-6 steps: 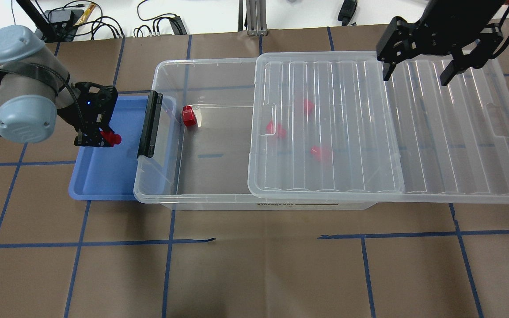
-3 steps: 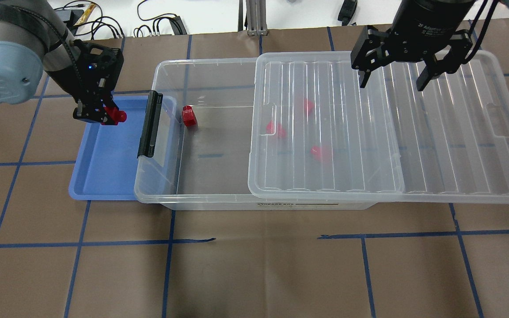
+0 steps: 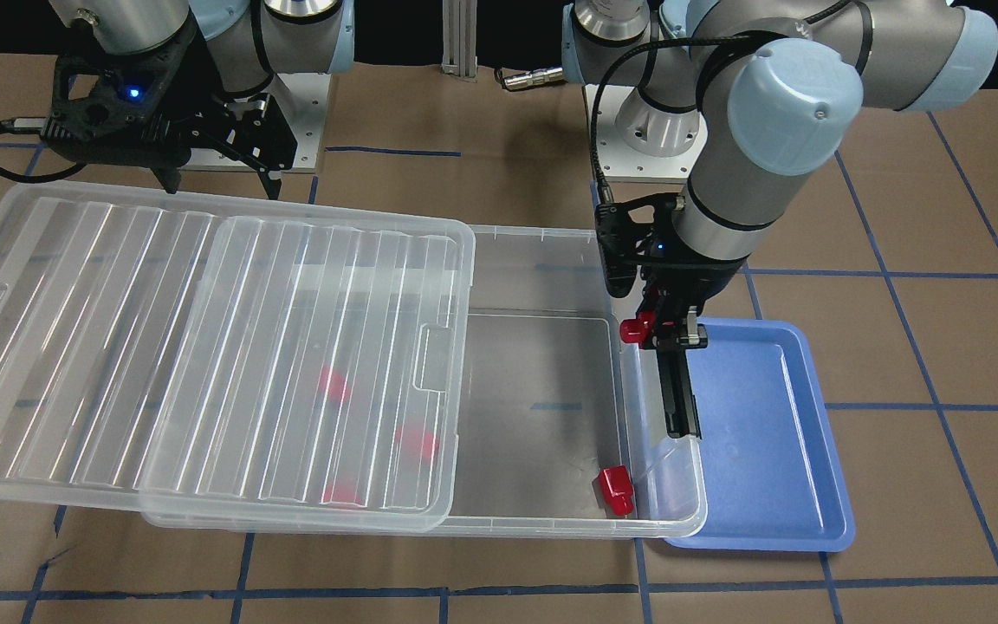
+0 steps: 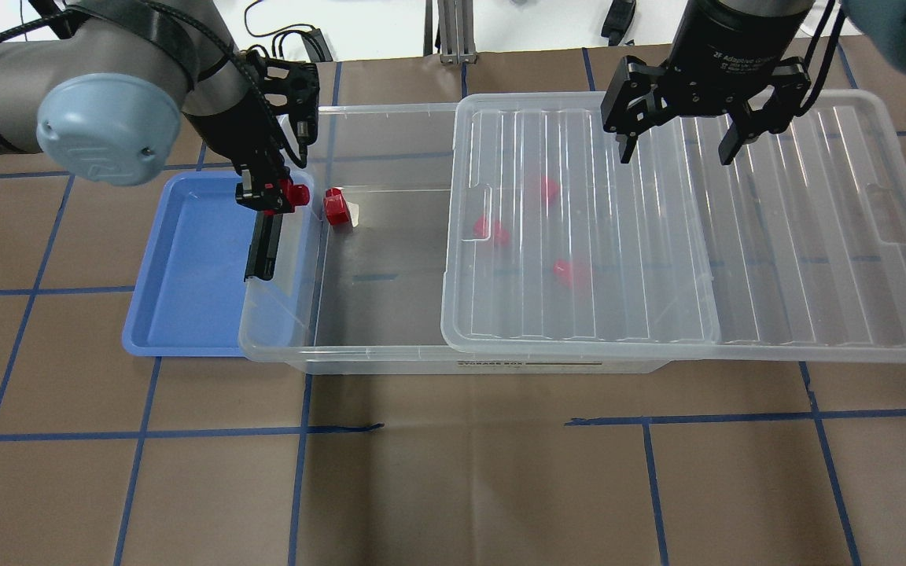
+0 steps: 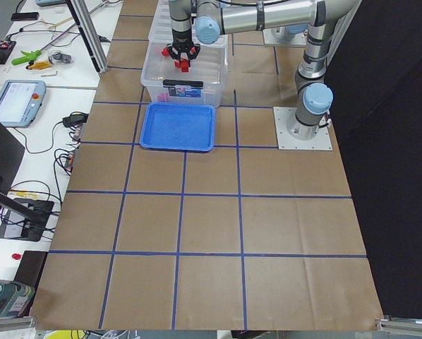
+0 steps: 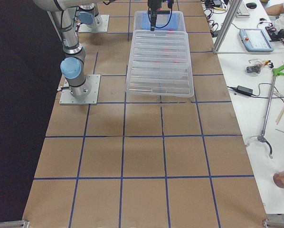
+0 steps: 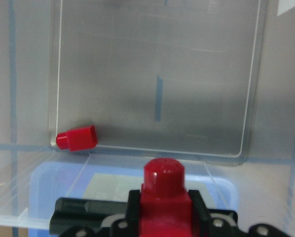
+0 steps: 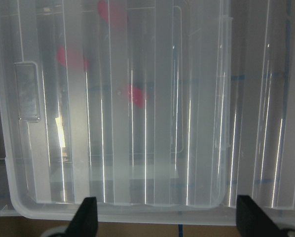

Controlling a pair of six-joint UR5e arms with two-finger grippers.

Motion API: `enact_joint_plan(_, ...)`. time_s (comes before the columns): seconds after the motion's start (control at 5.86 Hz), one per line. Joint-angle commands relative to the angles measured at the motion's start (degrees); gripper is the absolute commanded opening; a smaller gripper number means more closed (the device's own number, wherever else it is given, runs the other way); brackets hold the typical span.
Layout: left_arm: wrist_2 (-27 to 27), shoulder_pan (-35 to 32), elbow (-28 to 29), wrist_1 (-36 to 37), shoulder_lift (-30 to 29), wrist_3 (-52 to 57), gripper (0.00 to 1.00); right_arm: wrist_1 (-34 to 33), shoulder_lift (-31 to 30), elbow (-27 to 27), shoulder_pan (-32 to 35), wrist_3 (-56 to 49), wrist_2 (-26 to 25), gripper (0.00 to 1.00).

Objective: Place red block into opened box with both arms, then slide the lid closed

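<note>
My left gripper [image 4: 274, 196] is shut on a red block [image 4: 292, 193] [image 3: 636, 329] [image 7: 163, 185] and hangs over the latch end of the clear box [image 4: 359, 355], just above its black latch [image 4: 262, 248]. Another red block [image 4: 335, 207] [image 7: 77, 138] lies in the open part of the box, in the near-latch corner. The ridged lid [image 4: 775, 236] [image 3: 74, 329] covers the box's right half and overhangs past it. Three red blocks show blurred beneath it. Above the lid's far edge my right gripper [image 4: 677, 149] [image 8: 167, 222] stands open, holding nothing.
A blue tray [image 4: 185, 275] [image 3: 767, 451] sits against the box's latch end, partly under it. Cables and a metal post lie beyond the table's far edge. Brown table paper with blue tape lines spreads in front of the box.
The left gripper has carried the red block up from over the blue tray and rightward to the box's latch end. My right gripper has shifted left over the lid and stays open.
</note>
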Motion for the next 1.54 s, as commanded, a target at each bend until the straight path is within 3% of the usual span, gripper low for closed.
enact_joint_plan(0.0, -0.08, -3.61, -2.99, 5.51, -2.41, -2.74, 0.0, -0.21, 0.27, 0.05, -0.54, -0.17, -0.01, 1.0)
enact_joint_plan(0.51, -0.08, -4.24, -14.92, 23.14, -7.86, -2.75, 0.0, -0.82, 0.27, 0.14, -0.54, -0.09, -0.1, 1.0)
enact_joint_plan(0.68, -2.43, -4.15, -17.49, 28.16, -9.88, -2.75, 0.01, -0.82, 0.19, 0.14, -0.54, -0.09, -0.27, 1.0)
enact_joint_plan(1.02, -2.37, -4.15, -18.3, 30.75, -11.56, -2.4, 0.03, -0.82, 0.18, 0.14, -0.54, 0.0, -0.27, 1.0)
enact_joint_plan(1.2, -2.28, -4.15, -18.48, 30.59, -11.65, -2.4, 0.54, -0.82, 0.18, 0.22, -0.54, -0.08, -1.06, 1.0)
enact_joint_plan(1.37, -2.11, -4.15, -18.22, 30.06, -11.74, -2.48, 0.88, -0.82, 0.18, 0.23, -0.54, 0.0, -1.06, 1.0)
